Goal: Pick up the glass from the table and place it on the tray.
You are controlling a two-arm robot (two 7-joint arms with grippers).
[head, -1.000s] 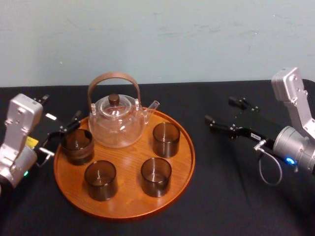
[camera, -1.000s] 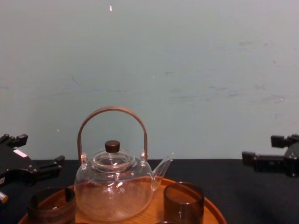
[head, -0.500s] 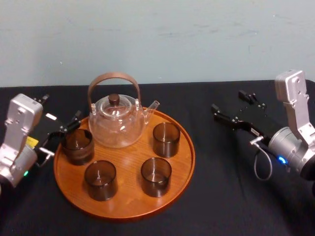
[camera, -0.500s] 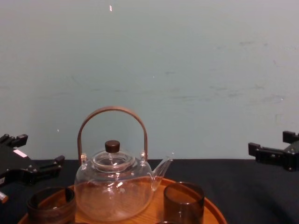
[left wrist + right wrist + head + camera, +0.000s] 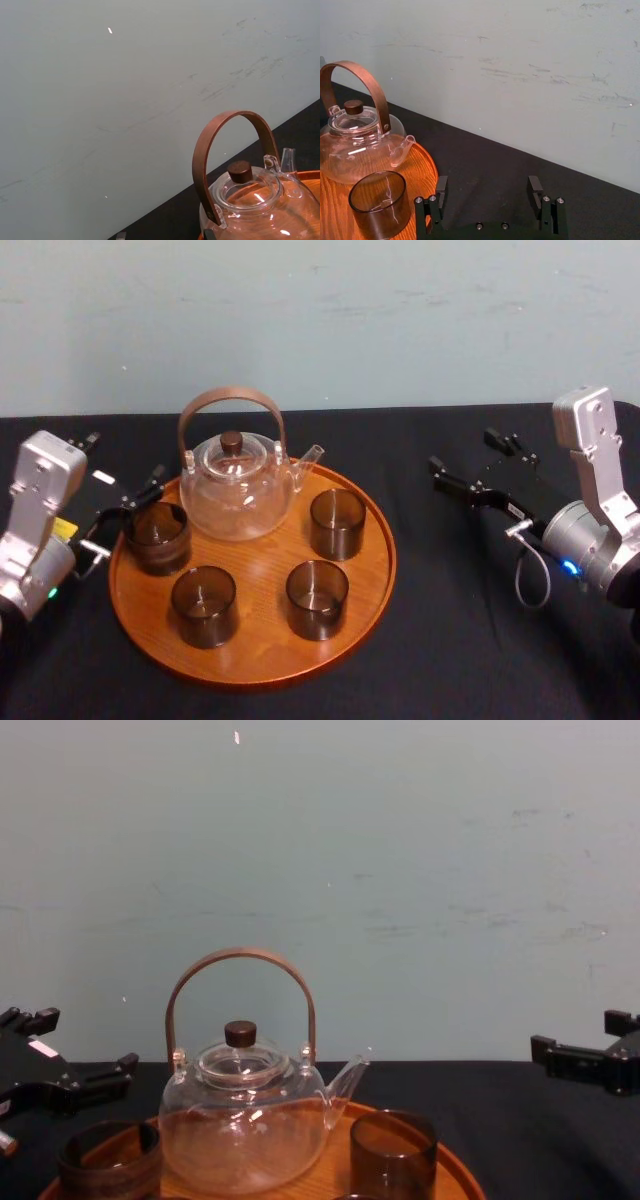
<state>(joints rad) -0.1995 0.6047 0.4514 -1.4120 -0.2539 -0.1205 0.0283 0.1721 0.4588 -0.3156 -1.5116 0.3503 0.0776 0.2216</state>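
1. My left claw (image 5: pixel 125 457) and right claw (image 5: pixel 462 450): black fingers, silver housings.
2. tray (image 5: pixel 250 665) between my claws: orange-brown, wood-grained.
3. glasses (image 5: pixel 337 523): smoky brown, translucent.
4. teapot (image 5: pixel 238 490): clear; brown handle, dark knob.
5. tablecloth (image 5: pixel 450 640) beneath my claws: black.

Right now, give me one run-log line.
left gripper: open, at tray left rim | right gripper: open, empty, over table | four glasses, teapot on tray

silver boxy wrist housings (image 5: pixel 45 475), matte black left gripper (image 5: pixel 122 465) with white label (image 5: pixel 103 478) and yellow sticker (image 5: pixel 65 530), black right gripper (image 5: pixel 463 450) with round screw heads (image 5: pixel 479 226), grey looped cable (image 5: pixel 522 585), small blue light (image 5: pixel 570 567)
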